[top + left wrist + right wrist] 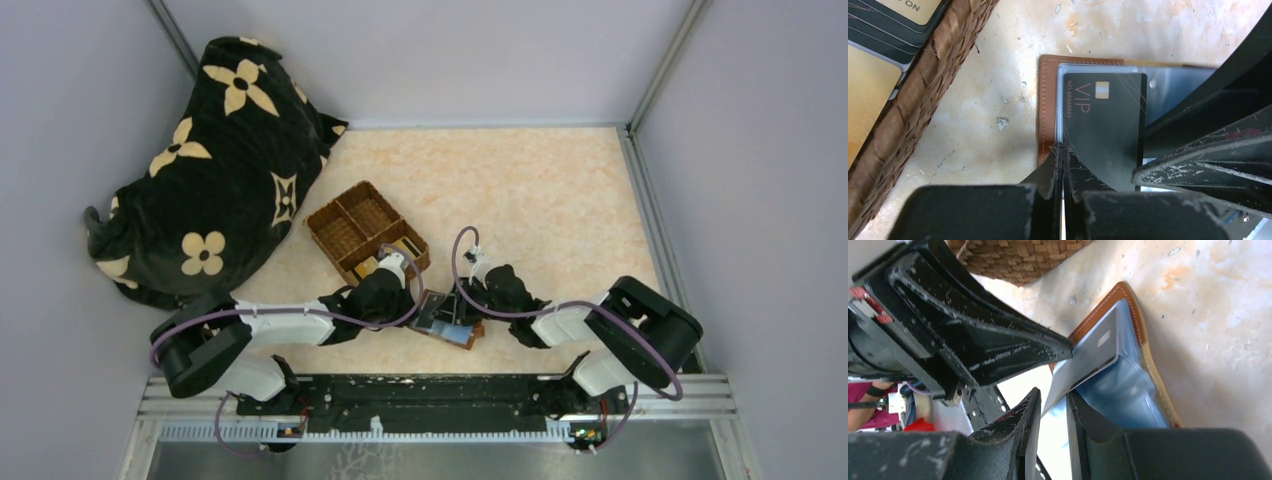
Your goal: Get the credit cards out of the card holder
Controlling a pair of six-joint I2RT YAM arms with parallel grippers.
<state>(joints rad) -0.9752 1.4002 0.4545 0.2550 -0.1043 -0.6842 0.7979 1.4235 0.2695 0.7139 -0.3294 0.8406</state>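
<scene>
- Just beside the near corner of the woven brown wicker basket (335, 203), the small reddish-brown leather card holder (447, 322) lies open and flat on the pale marbled counter (540, 200), its grey-blue inner face up.
- On that inner face lies a dark grey credit card (1105, 125), printed "VIP" and carrying a small chip. It sits square with the holder's stitched border.
- On the holder's basket side, the left claw (1062, 150) has its fingers pressed together with nothing between them. Its tips bear down partway along the card's long edge, beside the stitched border, so holder and card stretch away directly ahead of the tips.
- On the holder's side away from the basket, the right claw (1054, 415) has its fingers parted part way. One corner of the card, tilted up off the blue face, lies in the gap. The gap looks wider than the card, so the card is straddled rather than pinched.
- Inside the basket, in the compartment nearest the holder, gold-tan and dark loose cards (868, 95) are stacked.
</scene>
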